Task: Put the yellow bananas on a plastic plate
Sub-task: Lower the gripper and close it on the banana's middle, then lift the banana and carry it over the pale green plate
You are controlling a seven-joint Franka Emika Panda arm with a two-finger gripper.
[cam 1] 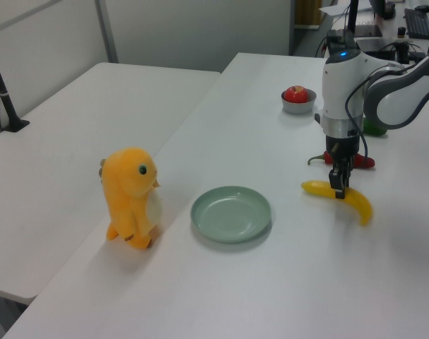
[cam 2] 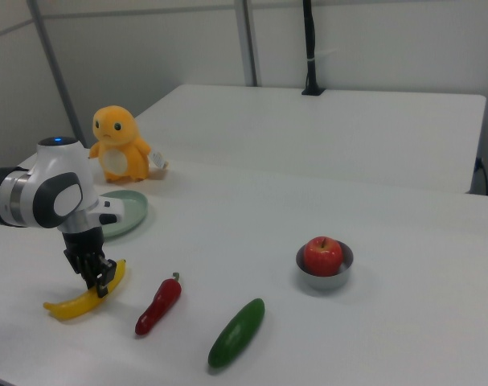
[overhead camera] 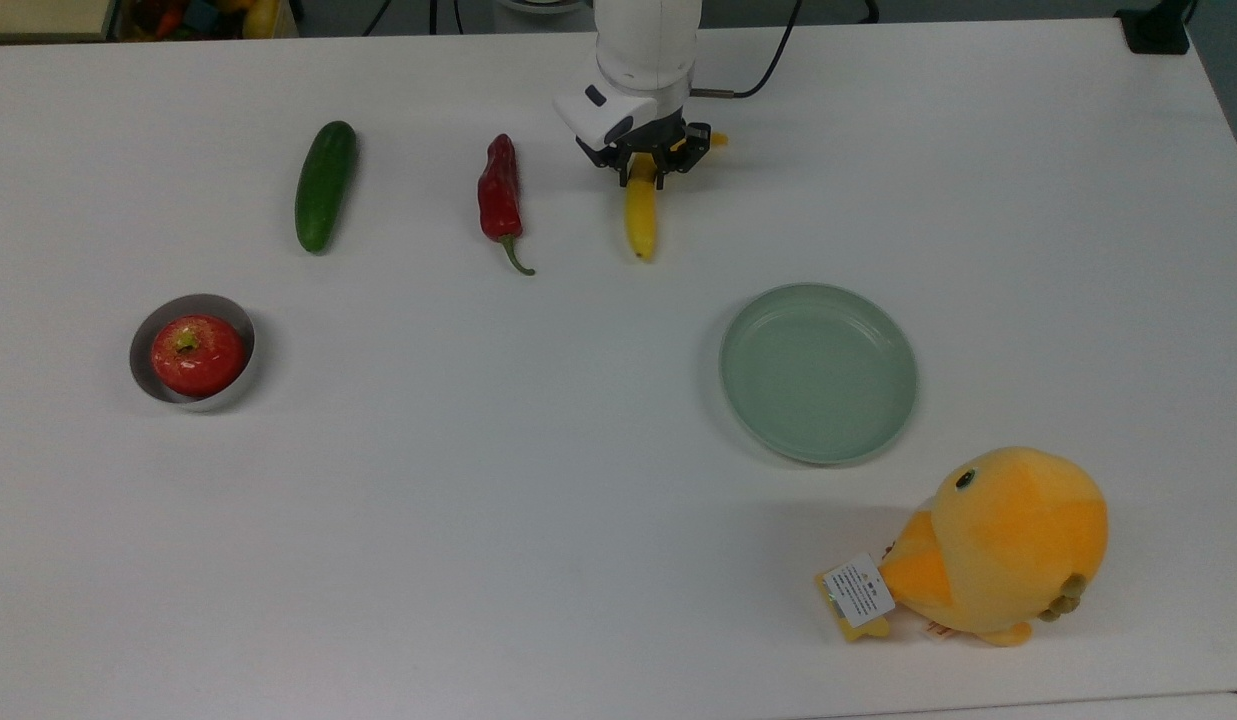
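Note:
The yellow banana (overhead camera: 638,222) lies on the white table at the back, its stem end under the wrist. My gripper (overhead camera: 646,168) stands straight down over the upper half of the banana, fingers closed in against its two sides. In the left view the gripper (cam 1: 336,189) pinches the banana (cam 1: 357,203) near its middle; in the right view the gripper (cam 2: 101,283) sits on the banana (cam 2: 73,306) too. The pale green plastic plate (overhead camera: 818,372) is bare, in front of the banana and toward the top view's right, also seen as the plate (cam 1: 230,212) and the plate (cam 2: 129,214).
A red chili (overhead camera: 499,190) and a cucumber (overhead camera: 324,185) lie in a row to the top view's left of the banana. A silver bowl (overhead camera: 143,335) holds a red apple (overhead camera: 198,355). An orange plush chick (overhead camera: 1003,545) stands just past the plate, near the front edge.

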